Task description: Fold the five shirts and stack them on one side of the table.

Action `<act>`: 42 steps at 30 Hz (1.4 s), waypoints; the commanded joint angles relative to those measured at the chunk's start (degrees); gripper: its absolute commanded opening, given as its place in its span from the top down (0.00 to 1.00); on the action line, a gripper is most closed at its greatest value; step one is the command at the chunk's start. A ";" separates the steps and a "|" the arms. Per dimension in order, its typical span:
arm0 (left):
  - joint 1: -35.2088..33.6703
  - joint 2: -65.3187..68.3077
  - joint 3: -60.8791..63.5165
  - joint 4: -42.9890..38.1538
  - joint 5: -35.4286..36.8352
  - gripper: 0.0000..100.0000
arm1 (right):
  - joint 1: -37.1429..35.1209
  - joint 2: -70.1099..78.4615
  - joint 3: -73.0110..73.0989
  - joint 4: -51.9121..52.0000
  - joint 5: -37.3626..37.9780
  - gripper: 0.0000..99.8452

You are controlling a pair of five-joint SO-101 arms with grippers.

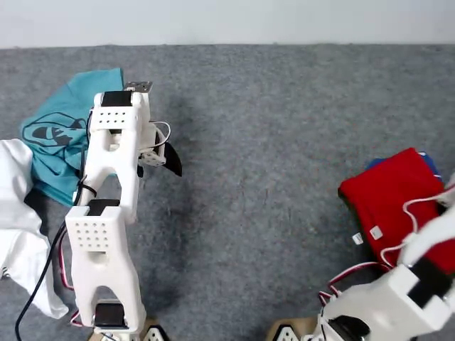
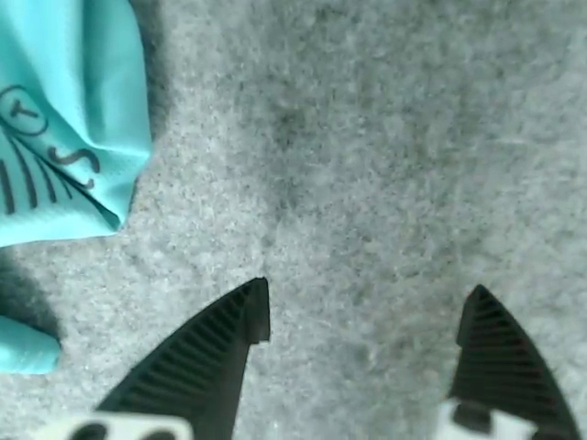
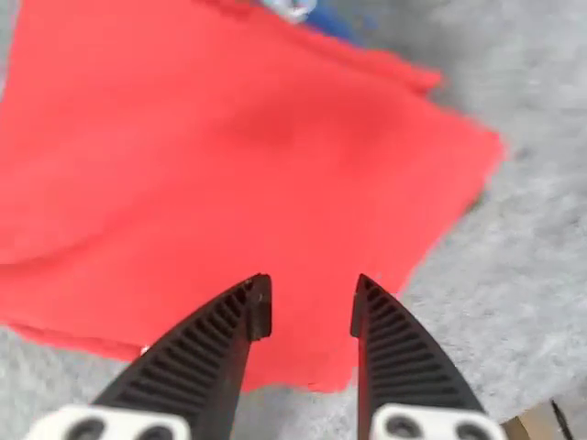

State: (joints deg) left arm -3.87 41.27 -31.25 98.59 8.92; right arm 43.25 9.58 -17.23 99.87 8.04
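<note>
A crumpled teal shirt [image 1: 60,135] with a dark print lies at the table's left, and a white shirt [image 1: 18,227] is bunched beside it at the left edge. My left gripper [image 1: 169,159] hovers open over bare carpet just right of the teal shirt [image 2: 64,119], with nothing between its fingers [image 2: 369,307]. At the right side a folded red shirt [image 1: 398,202] rests on a blue one [image 1: 429,159]. My right gripper [image 3: 312,298] hangs above the red shirt [image 3: 229,156], open a little and holding nothing.
The grey carpeted table [image 1: 263,163] runs wide and bare between the two arms. A pale wall borders the far edge. Red and white cables [image 1: 398,234] trail from the right arm across the red shirt's near corner.
</note>
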 commanded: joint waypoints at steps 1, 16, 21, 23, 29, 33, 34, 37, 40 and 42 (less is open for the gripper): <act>0.00 -0.44 -0.22 0.09 -0.62 0.67 | -3.91 -0.66 4.04 -1.98 1.23 0.85; -2.99 -5.45 -3.65 2.11 -0.44 0.67 | -7.16 -14.46 15.47 -11.56 2.73 0.85; -4.75 -15.65 1.63 2.11 -0.53 0.67 | -10.95 -28.26 15.82 -7.08 8.26 0.85; -7.38 -19.96 3.30 2.11 -0.62 0.67 | -11.82 -31.52 18.90 -7.43 8.88 0.85; -24.00 -28.48 7.16 1.93 -0.62 0.67 | -14.81 -36.44 32.44 -12.44 8.88 0.85; -36.84 -31.30 10.42 1.93 -0.62 0.67 | -14.90 -38.29 35.34 -12.97 8.97 0.85; -39.47 -31.91 12.09 1.93 -0.62 0.67 | -14.90 -38.46 35.96 -12.88 8.97 0.85; -46.42 -32.53 18.24 1.93 -0.62 0.67 | -14.90 -38.46 37.54 -12.97 8.97 0.85; -52.66 -31.38 23.69 1.41 -0.88 0.67 | -14.90 -38.46 37.63 -12.97 8.97 0.85; -56.88 -29.80 24.48 -0.53 -2.02 0.67 | -15.08 -38.46 37.63 -12.97 8.97 0.85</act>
State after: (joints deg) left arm -55.03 11.82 -7.60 99.30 8.66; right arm 29.01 -27.25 20.48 87.65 16.22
